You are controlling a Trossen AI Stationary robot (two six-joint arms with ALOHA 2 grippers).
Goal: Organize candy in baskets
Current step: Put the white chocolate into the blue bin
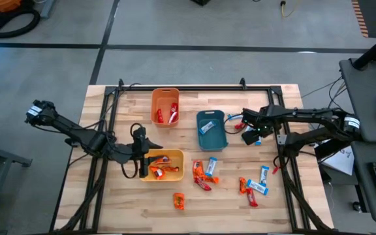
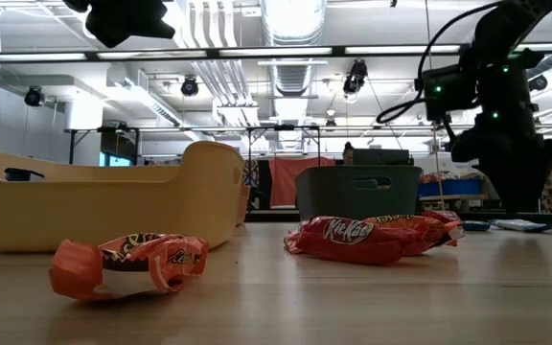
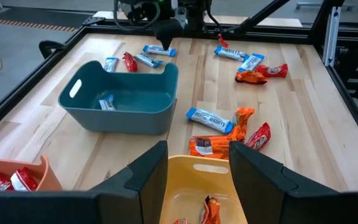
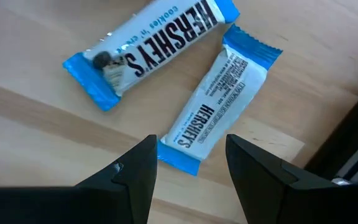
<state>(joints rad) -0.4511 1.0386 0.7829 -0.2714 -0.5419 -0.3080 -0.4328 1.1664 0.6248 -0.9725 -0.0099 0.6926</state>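
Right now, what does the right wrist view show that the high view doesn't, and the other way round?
Only the right wrist view shows the print on two blue-and-white Hershey's bars lying just ahead of the open right gripper. Only the high view shows the whole layout: orange basket, teal basket, yellow basket under the open left gripper, and loose candy on the table. It also shows the right gripper beside the teal basket.

An orange candy (image 2: 127, 265) lies on the desk (image 2: 276, 307) in front, with a red bar (image 2: 372, 238) to its right. Behind stand a yellow basket (image 2: 103, 206) and a dark teal basket (image 2: 357, 192). A dark arm (image 2: 501, 105) hangs at right, near a blue candy (image 2: 520, 225).
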